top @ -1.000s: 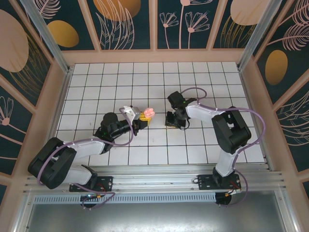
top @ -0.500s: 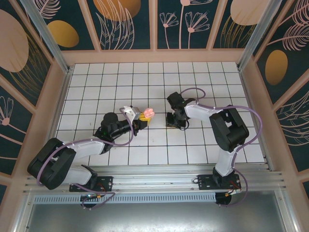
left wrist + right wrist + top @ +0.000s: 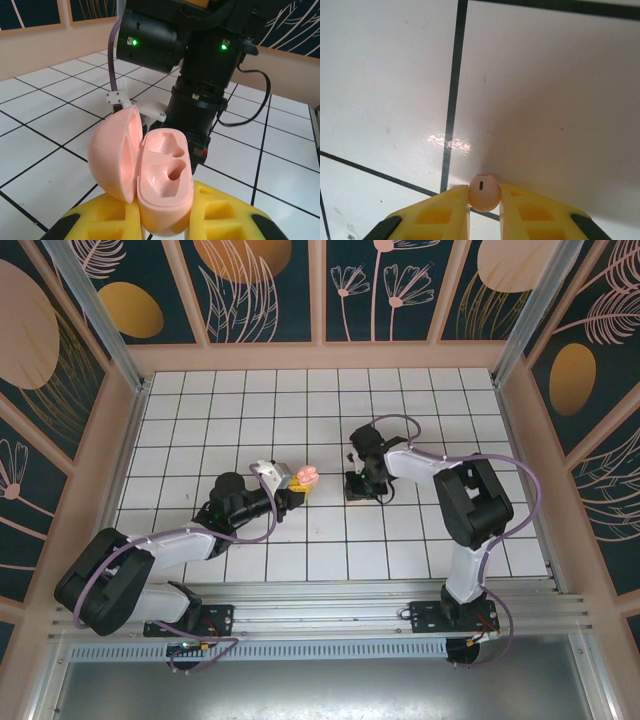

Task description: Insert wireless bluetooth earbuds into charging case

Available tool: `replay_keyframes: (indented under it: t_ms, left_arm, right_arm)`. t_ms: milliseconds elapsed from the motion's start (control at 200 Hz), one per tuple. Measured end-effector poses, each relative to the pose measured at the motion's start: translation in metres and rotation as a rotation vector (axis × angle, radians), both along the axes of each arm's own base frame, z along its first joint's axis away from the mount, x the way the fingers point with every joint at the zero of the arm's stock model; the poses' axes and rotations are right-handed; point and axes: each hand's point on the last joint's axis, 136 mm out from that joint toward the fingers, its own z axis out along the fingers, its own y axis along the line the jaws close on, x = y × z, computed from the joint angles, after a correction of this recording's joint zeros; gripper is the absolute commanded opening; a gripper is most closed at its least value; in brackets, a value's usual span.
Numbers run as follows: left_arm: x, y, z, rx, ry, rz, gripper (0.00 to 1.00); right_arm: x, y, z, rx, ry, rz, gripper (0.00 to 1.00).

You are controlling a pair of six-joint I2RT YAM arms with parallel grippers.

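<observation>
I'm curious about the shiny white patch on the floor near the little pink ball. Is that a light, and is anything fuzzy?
Right wrist view: yes, that streak is lamp glare on the glossy tile; the pink earbud looks sharp, with a soft shadow to its right. Left wrist view: the open pink case is sharp, the far wall a little fuzzy.

The top external camera looks down from 6 o'clock over the tiled table (image 3: pixel 230 400); the close left wrist view faces 3 o'clock, sharing the right arm (image 3: pixel 200 65); the right wrist view faces tiles closely.
</observation>
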Motion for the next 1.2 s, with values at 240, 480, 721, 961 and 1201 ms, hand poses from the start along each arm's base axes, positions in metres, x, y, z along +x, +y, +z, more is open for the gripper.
replay_keyframes:
  t_ms: [240,480,721,961,1201]
  left_arm:
    - [-0.002,0.001,0.001,0.011,-0.007,-0.001,0.12]
    - [-0.001,0.002,0.000,0.029,-0.010,0.002,0.12]
    - [-0.001,0.004,0.001,0.036,-0.013,0.009,0.12]
    - [0.000,-0.002,-0.002,0.050,0.011,-0.017,0.11]
    - [0.005,-0.017,-0.011,0.061,0.104,-0.078,0.11]
  right_arm:
    - [0.006,-0.001,0.006,-0.008,-0.031,0.218,0.21]
    - [-0.004,0.004,0.010,-0.049,-0.055,0.445,0.21]
    - [-0.005,-0.004,0.008,-0.131,-0.079,0.531,0.20]
    - [0.006,-0.006,0.040,-0.143,-0.236,0.508,0.20]
    - [0.024,0.009,0.136,-0.064,-0.595,0.453,0.20]
